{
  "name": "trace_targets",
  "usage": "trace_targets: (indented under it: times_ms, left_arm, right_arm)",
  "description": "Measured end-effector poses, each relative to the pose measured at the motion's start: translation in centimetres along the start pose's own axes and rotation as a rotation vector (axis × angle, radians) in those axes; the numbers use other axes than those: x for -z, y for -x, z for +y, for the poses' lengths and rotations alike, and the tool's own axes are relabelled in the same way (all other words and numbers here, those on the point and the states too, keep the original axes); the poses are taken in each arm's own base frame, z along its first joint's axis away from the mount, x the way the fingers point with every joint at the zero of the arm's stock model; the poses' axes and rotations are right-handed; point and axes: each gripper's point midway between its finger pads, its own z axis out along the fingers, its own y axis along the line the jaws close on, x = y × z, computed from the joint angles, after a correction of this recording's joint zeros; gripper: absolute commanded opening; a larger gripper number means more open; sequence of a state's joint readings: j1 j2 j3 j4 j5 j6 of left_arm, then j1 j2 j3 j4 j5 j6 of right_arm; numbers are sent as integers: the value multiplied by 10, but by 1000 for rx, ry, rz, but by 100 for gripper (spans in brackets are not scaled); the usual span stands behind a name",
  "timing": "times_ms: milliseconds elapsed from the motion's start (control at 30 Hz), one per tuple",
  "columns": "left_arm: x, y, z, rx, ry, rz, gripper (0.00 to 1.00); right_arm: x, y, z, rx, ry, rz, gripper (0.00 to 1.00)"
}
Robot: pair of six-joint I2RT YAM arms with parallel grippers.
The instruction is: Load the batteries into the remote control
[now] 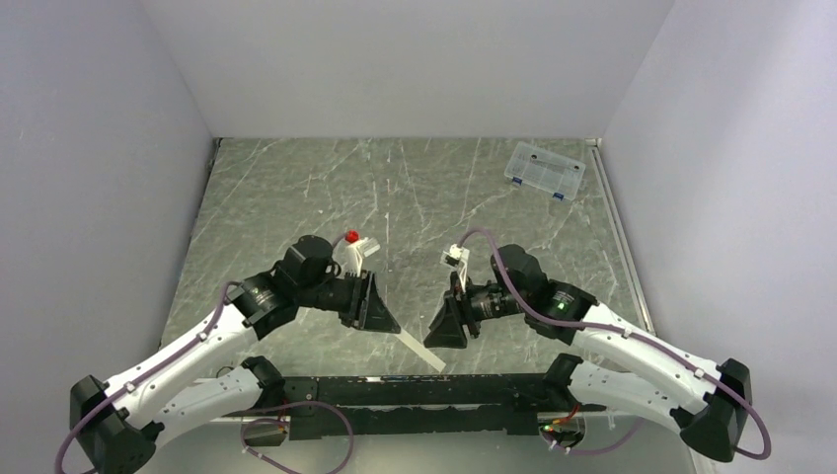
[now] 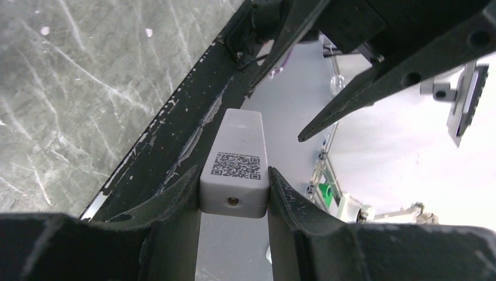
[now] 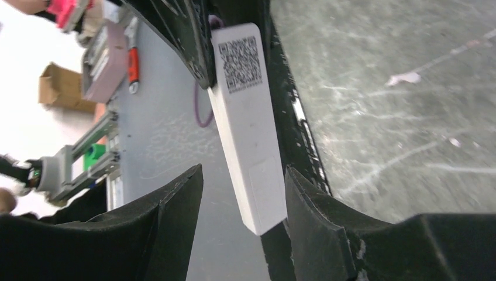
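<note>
Left pincer [image 2: 234, 175] is clamped on one end of the remote control [image 2: 241, 132], whose other end is free near the parted, ungripping jaws of the right pincer [image 3: 244, 171]; no batteries are visible, so loading appears not yet begun.

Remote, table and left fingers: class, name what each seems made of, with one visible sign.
Remote: likely white plastic, matte, smooth moulded edges, printed code label.
Table: looks like grey-green marble or a stone-print laminate, pale veins, slight sheen; cannot tell which.
Left fingers: probably hard black plastic, matte, scuffed pale at edges.
</note>
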State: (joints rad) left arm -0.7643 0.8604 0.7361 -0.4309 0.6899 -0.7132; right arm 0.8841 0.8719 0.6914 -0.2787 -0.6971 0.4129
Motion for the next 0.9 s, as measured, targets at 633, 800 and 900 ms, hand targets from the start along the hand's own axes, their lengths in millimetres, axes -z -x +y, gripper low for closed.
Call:
trace_targets:
  times_ms: [633, 800, 900]
  left_arm:
    - [-6, 19, 78, 567, 80, -132, 0]
    - [-4, 17, 93, 706, 55, -169, 0]
    - [-3, 16, 100, 775, 45, -183, 0]
  right_arm:
    - [16, -5, -33, 280, -290, -96, 78]
    - [6, -8, -35, 420, -335, -93, 68]
    - [1, -7, -40, 488, -373, -103, 68]
